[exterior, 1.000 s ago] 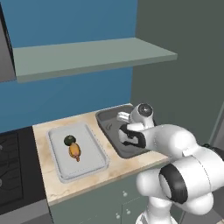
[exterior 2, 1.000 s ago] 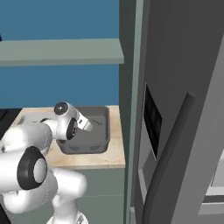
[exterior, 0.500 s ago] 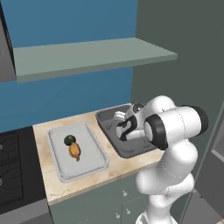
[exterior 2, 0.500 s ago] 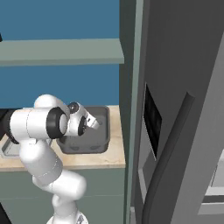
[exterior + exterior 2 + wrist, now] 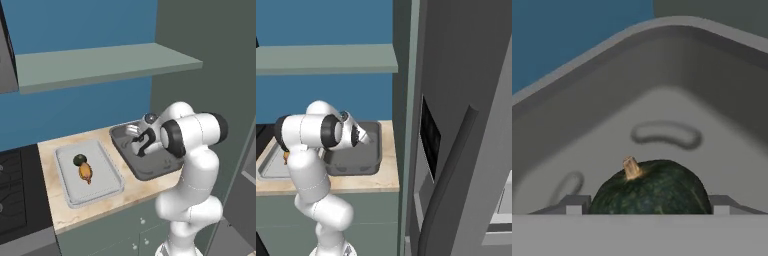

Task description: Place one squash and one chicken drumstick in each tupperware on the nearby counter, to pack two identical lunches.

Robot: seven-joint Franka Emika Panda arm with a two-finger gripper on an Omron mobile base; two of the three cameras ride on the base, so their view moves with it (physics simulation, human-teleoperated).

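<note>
I am holding the round dark-green squash (image 5: 648,188) inside the deep dark-grey tupperware (image 5: 677,95), fingers (image 5: 576,204) closed on its sides, likely releasing it next.

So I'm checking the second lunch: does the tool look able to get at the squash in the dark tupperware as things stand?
Probably yes. The tool is closed on the squash, which sits right between its fingertips inside the dark tupperware, and nothing lies in between.
</note>
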